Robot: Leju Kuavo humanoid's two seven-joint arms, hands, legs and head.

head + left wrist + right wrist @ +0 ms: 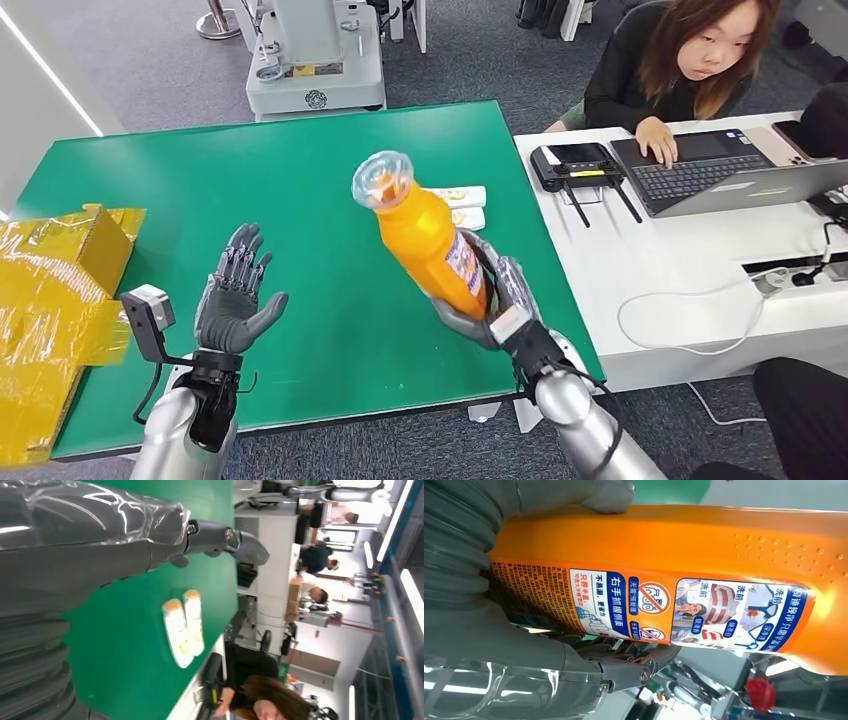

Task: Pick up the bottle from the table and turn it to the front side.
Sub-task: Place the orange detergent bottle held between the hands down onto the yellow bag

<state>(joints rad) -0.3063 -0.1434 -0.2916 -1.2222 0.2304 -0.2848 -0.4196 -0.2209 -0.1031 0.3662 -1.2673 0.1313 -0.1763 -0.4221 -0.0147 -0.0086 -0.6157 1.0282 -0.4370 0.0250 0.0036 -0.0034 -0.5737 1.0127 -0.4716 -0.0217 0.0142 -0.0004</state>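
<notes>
1. Your right hand (495, 300) holds the orange detergent bottle (430, 240) by its lower body, lifted above the green desk (300, 180) and tilted toward 11 o'clock, cap end up.
2. Your left hand (235, 295) is open and holds nothing, hovering at 9 o'clock of the bottle.
3. The bottle looks full, so likely heavy; rigid plastic, with a smooth glossy skin that may slip.
4. In the right wrist view the fingers grip near the base, clear of the label (649, 610) panels; I'd keep the grip low there while turning.
5. Two small tubes (462, 205) lie on the desk behind the bottle.
</notes>
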